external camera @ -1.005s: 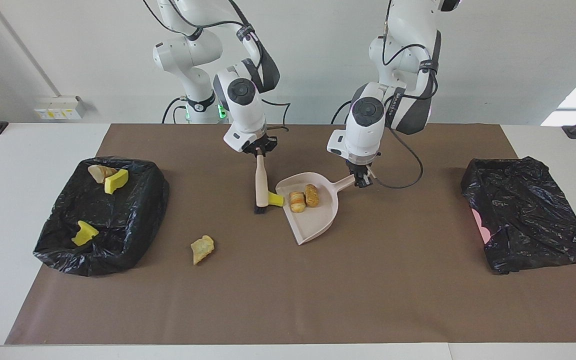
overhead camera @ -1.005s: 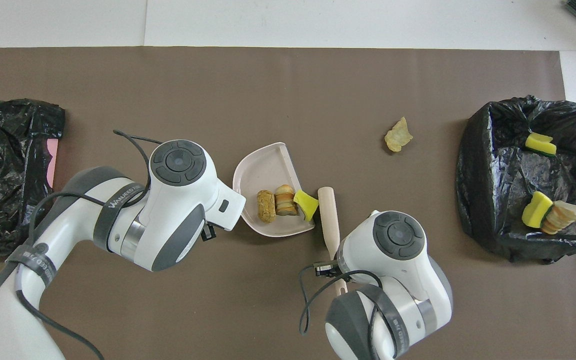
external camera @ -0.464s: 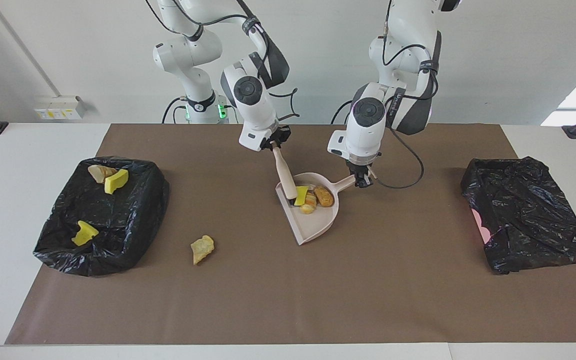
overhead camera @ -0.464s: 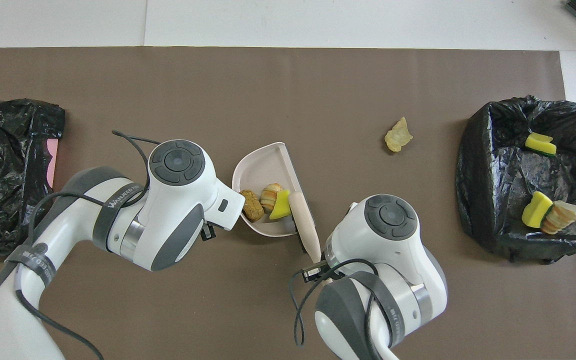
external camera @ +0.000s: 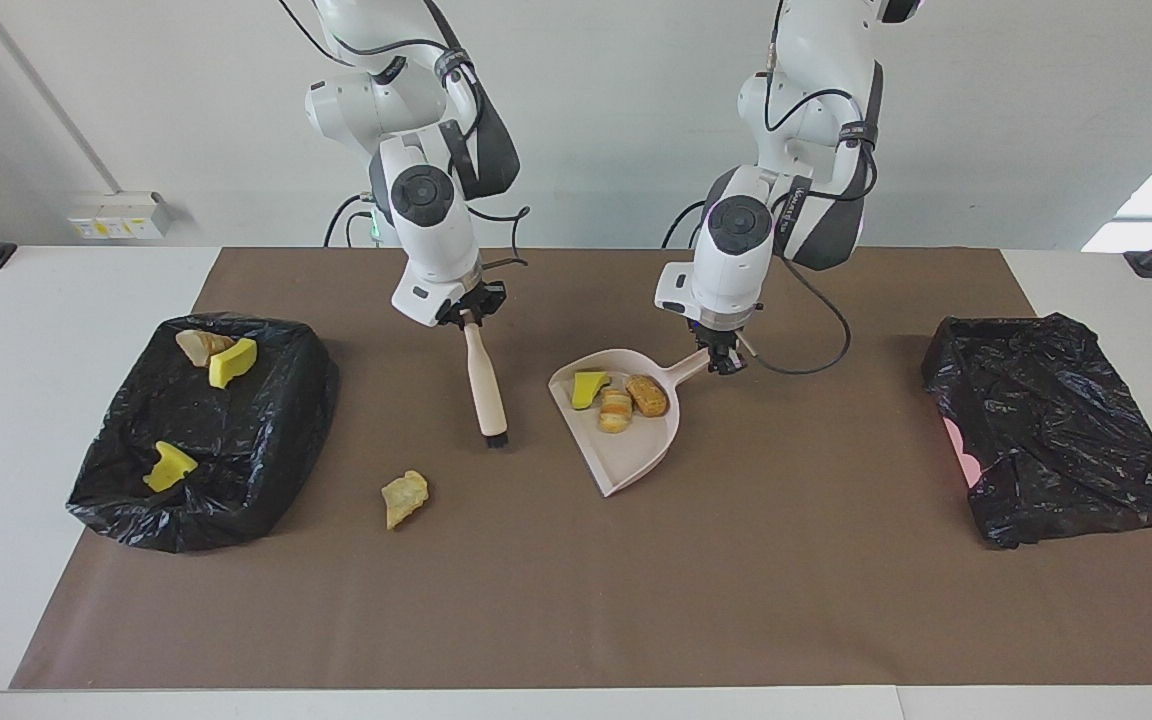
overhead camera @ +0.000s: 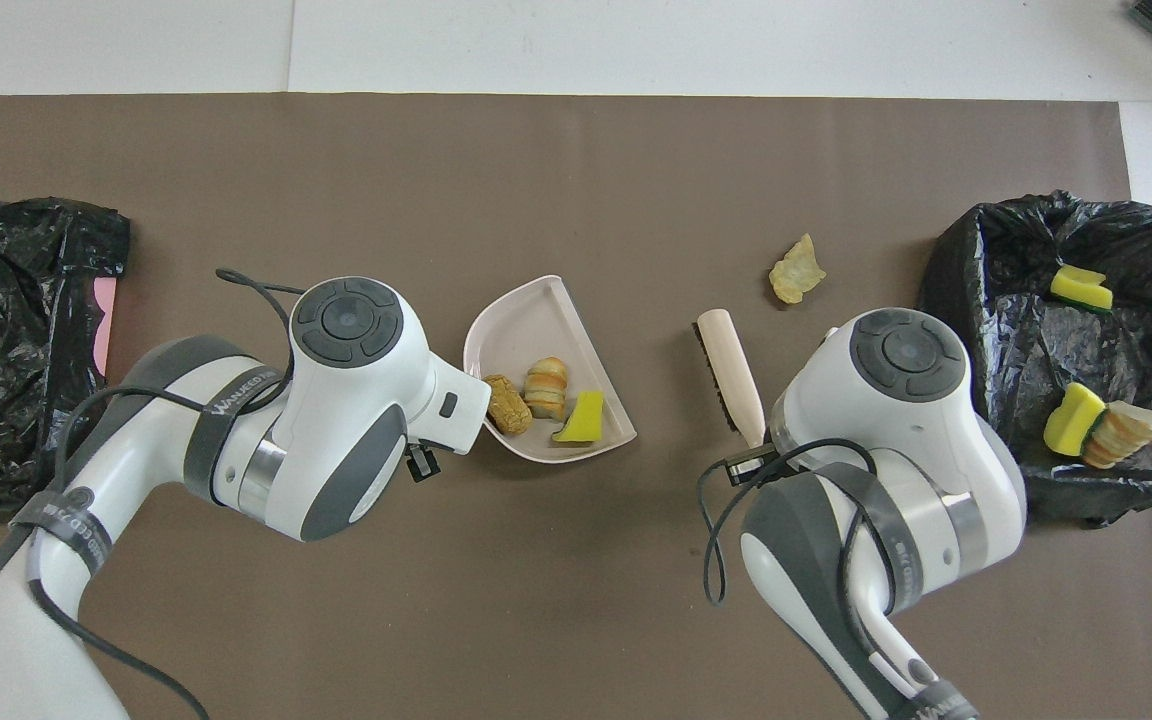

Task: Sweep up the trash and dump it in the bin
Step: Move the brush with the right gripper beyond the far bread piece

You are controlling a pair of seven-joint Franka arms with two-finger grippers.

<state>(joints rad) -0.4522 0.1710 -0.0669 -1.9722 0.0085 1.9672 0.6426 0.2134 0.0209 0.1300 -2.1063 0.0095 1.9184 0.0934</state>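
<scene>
The pale pink dustpan rests on the mat with my left gripper shut on its handle. Three pieces of trash lie in it: a yellow chunk, a striped tan piece and a brown piece. My right gripper is shut on the beige brush, whose black bristle end hangs low over the mat beside the dustpan, toward the right arm's end. One tan lump of trash lies loose on the mat. The black-lined bin holds several more pieces.
A second black bag with something pink under it sits at the left arm's end of the table. In the overhead view the loose lump lies between the brush and the bin.
The brush pushed the yellow chunk into the dustpan, then my right gripper drew it out and carried it toward the right arm's end. The dustpan stayed held in place.
</scene>
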